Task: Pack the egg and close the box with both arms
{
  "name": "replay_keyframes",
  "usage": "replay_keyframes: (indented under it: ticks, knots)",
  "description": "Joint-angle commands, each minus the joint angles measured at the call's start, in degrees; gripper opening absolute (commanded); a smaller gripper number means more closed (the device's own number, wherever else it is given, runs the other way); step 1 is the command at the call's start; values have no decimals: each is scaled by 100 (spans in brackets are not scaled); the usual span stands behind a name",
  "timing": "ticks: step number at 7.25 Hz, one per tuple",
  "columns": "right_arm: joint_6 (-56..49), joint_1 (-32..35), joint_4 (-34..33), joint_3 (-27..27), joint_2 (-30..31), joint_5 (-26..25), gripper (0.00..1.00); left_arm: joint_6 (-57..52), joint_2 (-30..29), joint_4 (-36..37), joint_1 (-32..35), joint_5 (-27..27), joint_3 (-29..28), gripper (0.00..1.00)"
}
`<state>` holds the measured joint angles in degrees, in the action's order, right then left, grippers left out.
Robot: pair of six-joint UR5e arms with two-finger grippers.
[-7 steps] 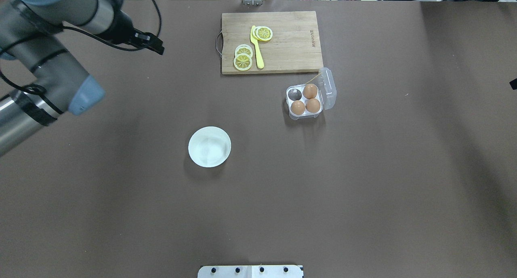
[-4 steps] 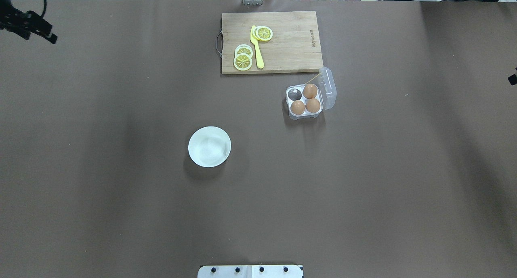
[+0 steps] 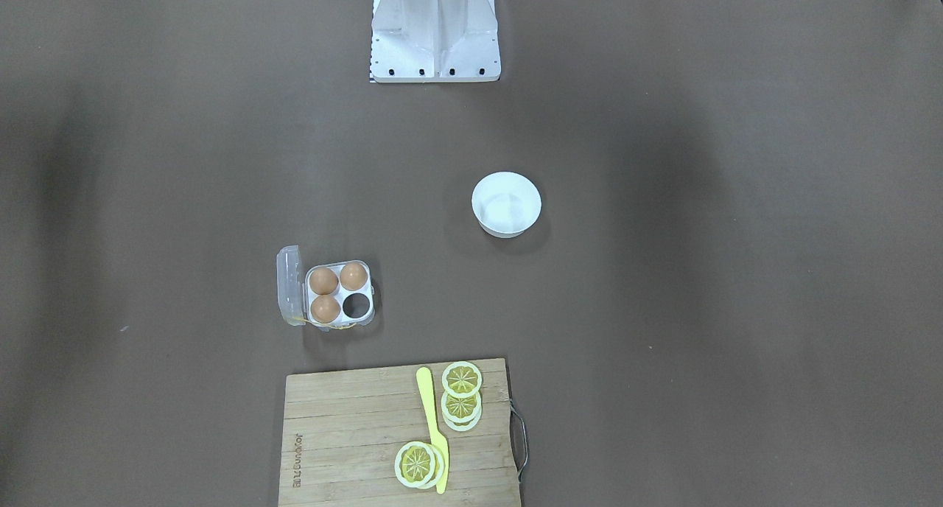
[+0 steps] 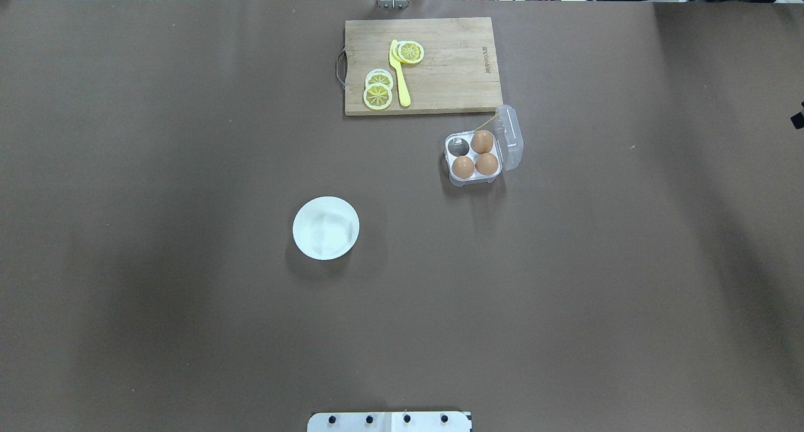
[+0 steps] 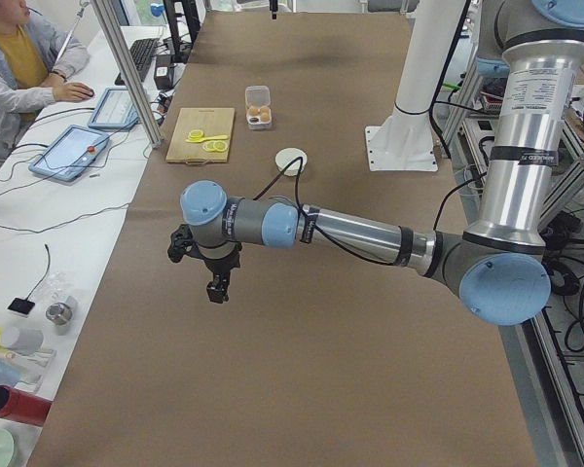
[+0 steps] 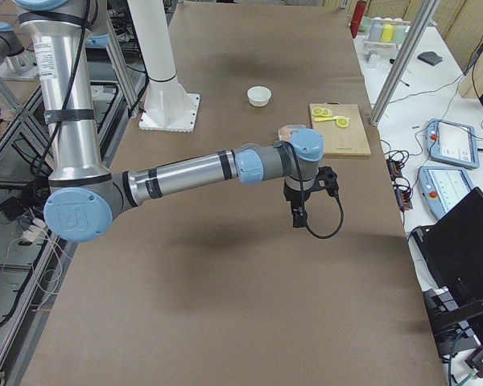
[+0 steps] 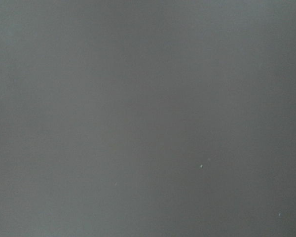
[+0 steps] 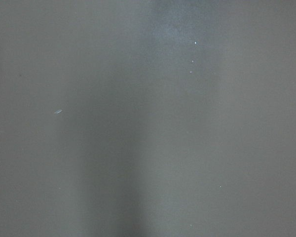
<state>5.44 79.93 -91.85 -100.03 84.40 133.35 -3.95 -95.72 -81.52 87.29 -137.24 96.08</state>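
Eggs (image 3: 323,280) sit three to the one box (image 3: 339,292) in the front view, each in its own cell. The fourth cell is bare, and the clear lid (image 3: 289,282) hangs open off the hinge side. We see no loose egg, and the one bowl (image 3: 506,201) looks empty. We judge shutting the lid to be a step still to come. To do it well, we would steady the tray wall with one arm. The other arm would swing the lid over from outside and press at its free edge, never on the shells. That light plastic will likely skid on the counter (image 3: 663,330) otherwise.

Overhead, the box lies just beside the corner of the one board (image 4: 452,68). The board carries one yellow knife (image 4: 401,74) and at least four overlapping lemon slices (image 4: 377,96).

From the left end, the left arm (image 5: 350,232) reaches over bare counter, well apart from the box. Its left fingers (image 5: 215,289) point down, and we cannot tell whether they are parted or closed.

From the right end, the right arm (image 6: 185,173) partly hides the box. The right fingers (image 6: 296,217) also point down, and again we cannot tell their state.

Both wrist views show only blurred counter.
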Motion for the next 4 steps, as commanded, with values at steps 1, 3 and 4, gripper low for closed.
replay_keyframes:
  ticks: [1, 3, 4]
  knots:
    - [114, -65, 0, 19, -29, -11, 100, -167, 132, 444, 393, -137, 95, 97]
    - [106, -118, 0, 299, -64, -20, 100, -124, 247, 269, 411, -111, 68, 97]
    - [115, -101, 0, 248, -47, -20, 100, -97, 273, 260, 411, -136, 51, 97]
